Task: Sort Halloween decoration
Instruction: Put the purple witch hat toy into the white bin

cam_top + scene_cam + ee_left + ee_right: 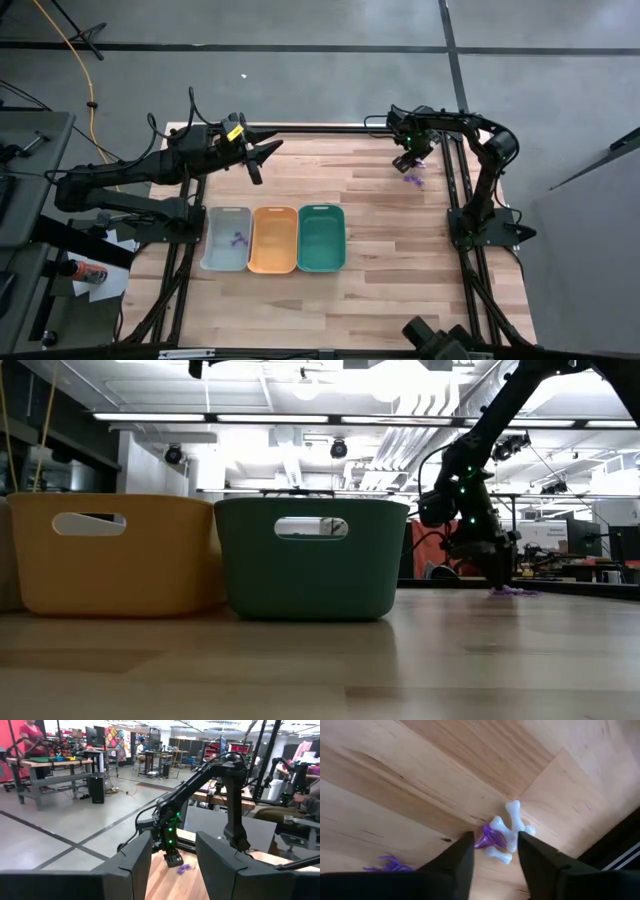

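Pick step: right gripper point(493, 851) down on the table point(380, 215), fingers apart around a purple piece point(492, 839) beside white bones point(512, 822). Next, I'd say: close on purple only, carry to the grey tray point(226, 240). Left gripper point(262, 160) parked open.

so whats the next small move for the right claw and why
Probably finish closing the right claw: its fingers already straddle a purple piece lying against white bones on the table, and a purple piece already sits in the grey tray.

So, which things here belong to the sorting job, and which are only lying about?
Job:
- purple pieces
- white bone pieces
- grey tray, orange tray, teal tray
- right tool

Lying about:
- yellow cable
- red-labelled can
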Motion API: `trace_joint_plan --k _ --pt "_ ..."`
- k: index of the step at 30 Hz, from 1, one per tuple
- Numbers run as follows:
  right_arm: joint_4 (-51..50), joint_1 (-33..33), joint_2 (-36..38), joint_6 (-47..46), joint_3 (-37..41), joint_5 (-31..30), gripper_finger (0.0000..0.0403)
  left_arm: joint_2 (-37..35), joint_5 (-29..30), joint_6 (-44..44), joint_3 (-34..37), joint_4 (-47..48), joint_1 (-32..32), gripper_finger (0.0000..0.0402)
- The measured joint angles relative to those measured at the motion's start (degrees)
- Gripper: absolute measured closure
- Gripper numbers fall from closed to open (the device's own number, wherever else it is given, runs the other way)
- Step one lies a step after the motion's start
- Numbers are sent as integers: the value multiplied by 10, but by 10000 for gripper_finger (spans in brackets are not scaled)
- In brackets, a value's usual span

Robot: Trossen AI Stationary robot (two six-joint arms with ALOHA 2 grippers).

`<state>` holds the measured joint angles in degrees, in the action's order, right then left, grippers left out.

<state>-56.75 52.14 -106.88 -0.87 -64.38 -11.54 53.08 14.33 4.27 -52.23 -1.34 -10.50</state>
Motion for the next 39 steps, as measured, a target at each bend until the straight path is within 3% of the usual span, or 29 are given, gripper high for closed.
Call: trace_joint_plan --k 6,26,33,39 --pt "8 0 0 3 0 -18 323 0 0 0 0 0 0 259" --pt "5 -4 8 -2 0 -17 397 0 0 11 0 1 0 259" --pt "23 -37 111 8 0 -13 402 0 -1 11 0 2 0 259" --pt "111 -98 254 -64 0 91 402 0 -10 12 0 2 0 259"
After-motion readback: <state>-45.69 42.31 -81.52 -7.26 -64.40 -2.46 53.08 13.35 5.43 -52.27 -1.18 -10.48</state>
